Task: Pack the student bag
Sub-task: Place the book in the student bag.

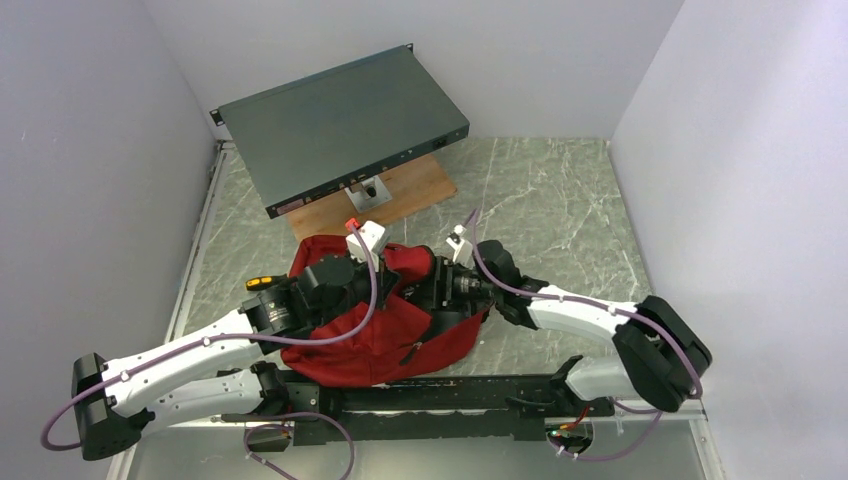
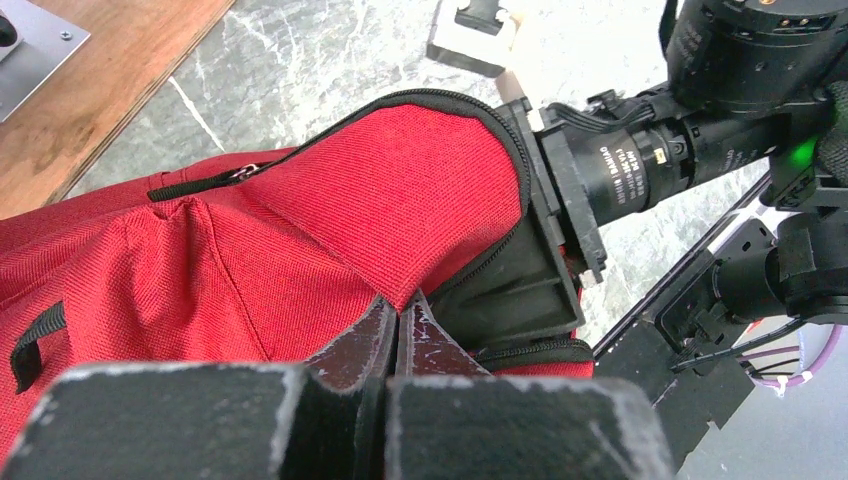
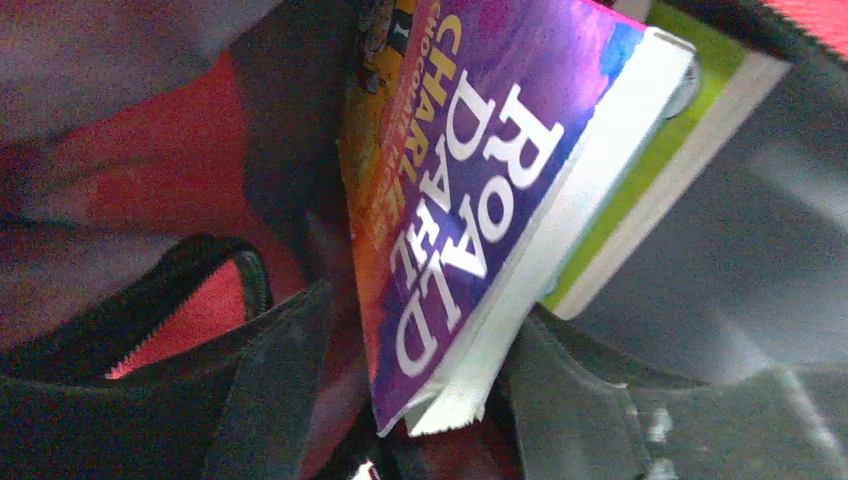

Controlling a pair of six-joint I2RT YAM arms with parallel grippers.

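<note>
Bag: the student bag point(image 1: 385, 335) lies slumped at lower centre of the top view, between the two arms; its mouth faces right
Left gripper: the left gripper point(image 2: 398, 318) is clenched on a pinch of red cloth beside the zip edge, propping the mouth open
Right gripper: the right gripper point(image 3: 430, 350) is inside the mouth; blurred fingers flank the purple book point(image 3: 470, 200) and the green-edged book point(image 3: 640, 190); gripped or loose, I cannot tell
Handling: soft and floppy by the look of it; it sags wherever nothing holds it; the weave looks grippy
Best hold: likely the stitched zip rim or the black strap loop point(image 2: 35, 345); flat panels would just bunch
</note>
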